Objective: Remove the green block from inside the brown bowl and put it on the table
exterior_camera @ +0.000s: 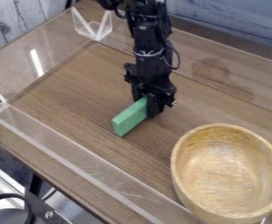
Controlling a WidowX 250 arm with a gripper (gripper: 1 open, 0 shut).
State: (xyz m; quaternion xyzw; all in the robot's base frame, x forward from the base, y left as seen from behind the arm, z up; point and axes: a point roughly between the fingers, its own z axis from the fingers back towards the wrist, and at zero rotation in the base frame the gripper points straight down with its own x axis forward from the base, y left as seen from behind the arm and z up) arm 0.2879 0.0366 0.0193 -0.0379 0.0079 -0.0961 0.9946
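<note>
End effector clamps green block on table; brown bowl nearby.

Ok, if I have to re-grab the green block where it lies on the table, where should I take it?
Judging from its pose, come straight down from above and pinch the green block across its narrow width. It is a flat long bar lying on the table, so only its long side faces offer opposing grip surfaces. The gripper is shut on its far end already; nearer mid-length would probably balance better.
</note>
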